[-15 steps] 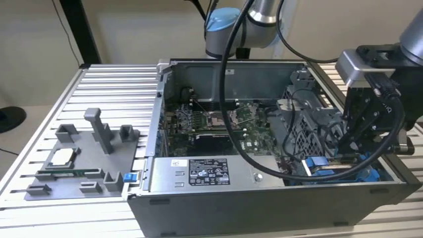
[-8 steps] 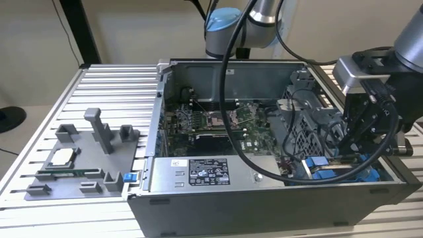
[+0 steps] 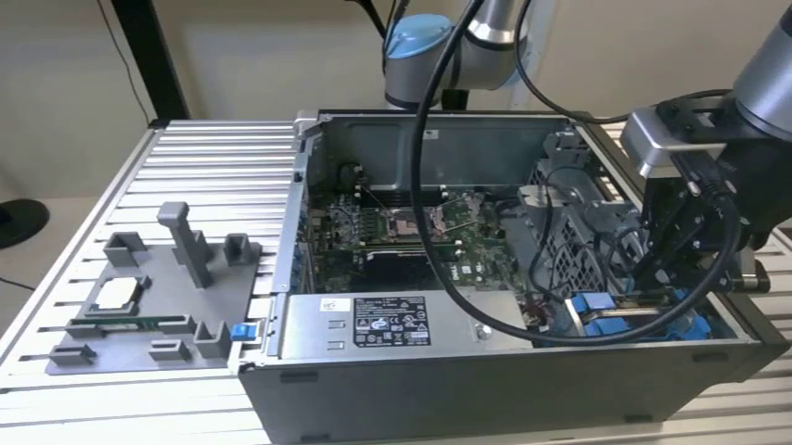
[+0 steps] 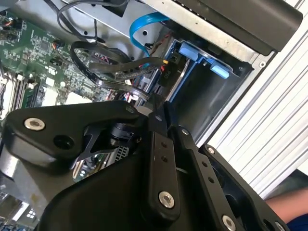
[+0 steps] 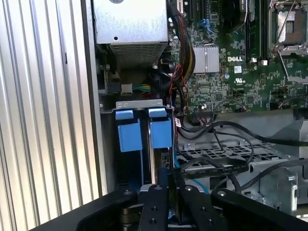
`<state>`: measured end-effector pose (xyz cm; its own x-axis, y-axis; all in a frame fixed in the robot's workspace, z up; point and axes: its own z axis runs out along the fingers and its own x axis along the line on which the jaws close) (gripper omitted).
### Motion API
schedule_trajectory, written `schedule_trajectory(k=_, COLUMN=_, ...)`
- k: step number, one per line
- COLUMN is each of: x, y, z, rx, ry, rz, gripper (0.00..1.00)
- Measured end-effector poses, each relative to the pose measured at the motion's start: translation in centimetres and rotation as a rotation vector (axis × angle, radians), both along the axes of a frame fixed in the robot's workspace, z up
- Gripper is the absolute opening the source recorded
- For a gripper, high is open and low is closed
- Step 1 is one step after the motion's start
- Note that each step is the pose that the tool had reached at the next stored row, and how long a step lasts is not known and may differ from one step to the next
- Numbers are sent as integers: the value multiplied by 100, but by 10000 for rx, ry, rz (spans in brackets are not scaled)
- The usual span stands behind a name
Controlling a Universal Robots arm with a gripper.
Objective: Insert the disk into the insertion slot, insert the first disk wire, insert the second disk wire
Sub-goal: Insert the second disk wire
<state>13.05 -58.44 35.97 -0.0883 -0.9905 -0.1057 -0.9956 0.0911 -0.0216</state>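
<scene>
The disk (image 5: 144, 132), in its blue frame, sits upright in the drive bay at the front corner of the open computer case (image 3: 495, 371), apparently already slid into its slot. The gripper (image 5: 169, 192) hangs just above the bay with its fingers pressed close together, seemingly pinching a thin dark plug, though what it holds is hard to make out. Loose black cables (image 5: 216, 168) and a blue cable (image 4: 144, 24) crowd the bay, so a wire could snag or a connector meet its port at a slant. The circuit board (image 5: 231, 72) lies beside the bay; a grey parts tray (image 3: 148, 306) rests on the worktop (image 3: 223, 158).
</scene>
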Motion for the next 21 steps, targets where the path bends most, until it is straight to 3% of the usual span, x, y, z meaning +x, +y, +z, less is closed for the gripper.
schedule_trajectory(k=21, x=28, y=8, z=-95, rx=0, ry=-9, rz=0, gripper=0)
